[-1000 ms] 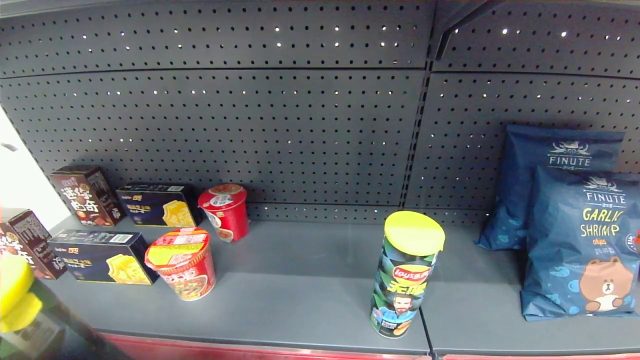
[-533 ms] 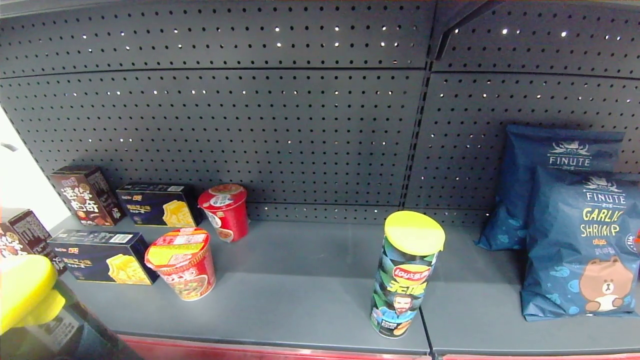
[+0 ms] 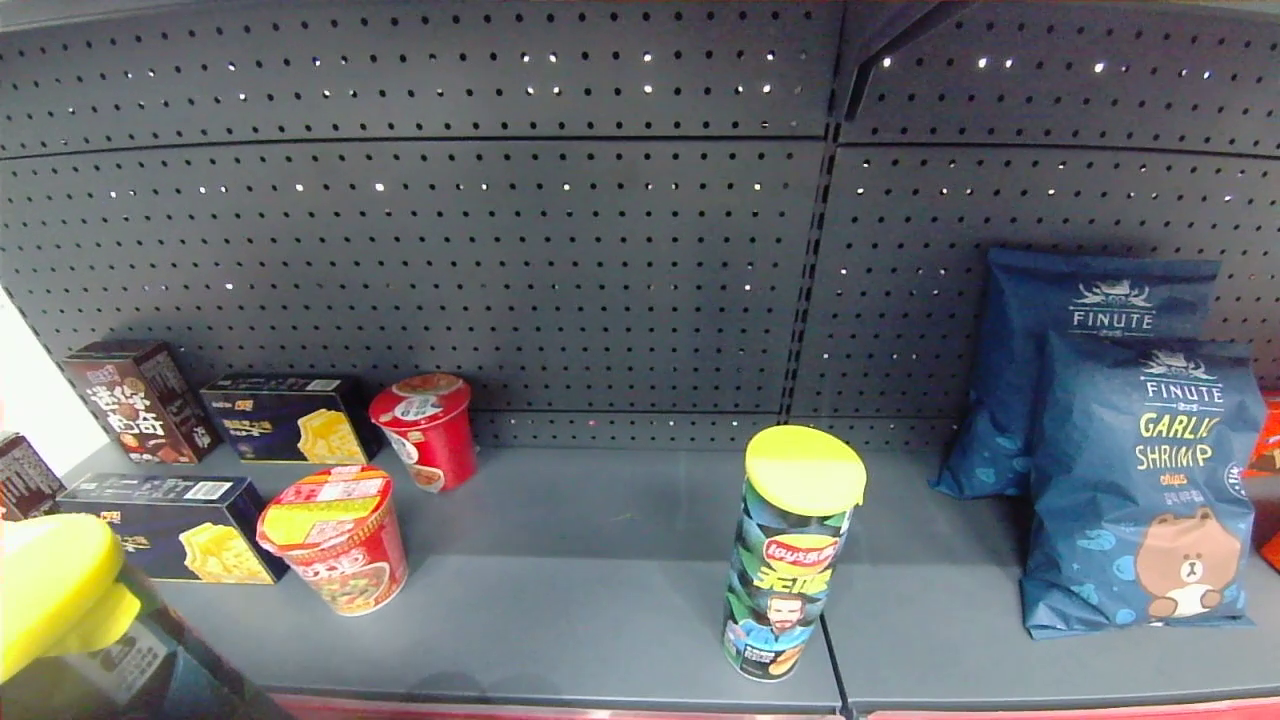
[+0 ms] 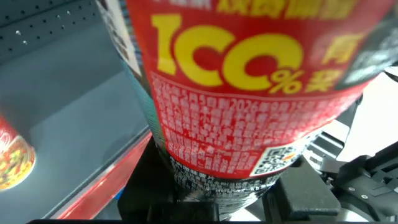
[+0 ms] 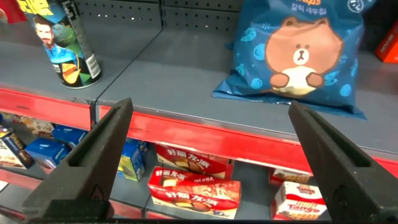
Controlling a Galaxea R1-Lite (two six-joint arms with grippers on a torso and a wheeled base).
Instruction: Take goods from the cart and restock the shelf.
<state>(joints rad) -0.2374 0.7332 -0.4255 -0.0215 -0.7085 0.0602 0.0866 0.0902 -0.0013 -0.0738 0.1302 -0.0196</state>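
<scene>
The shelf (image 3: 600, 590) has a bare stretch between the cup noodles (image 3: 335, 540) and the standing chip can (image 3: 790, 550), ahead and to the right of the held chip can (image 3: 110, 645), which is off the front-left corner, tilted, lid leaning left. The left gripper (image 4: 211, 193) looks clamped round its base; the right gripper (image 5: 210, 106) gapes wide, holding nothing, before the shelf's front edge

Your chip can (image 3: 85, 625) at lower left is cropped by the left and bottom edges; the left wrist view loses its lid. A brown box (image 3: 18, 475) at far left and an orange pack (image 3: 1268, 450) at far right are cropped.
</scene>
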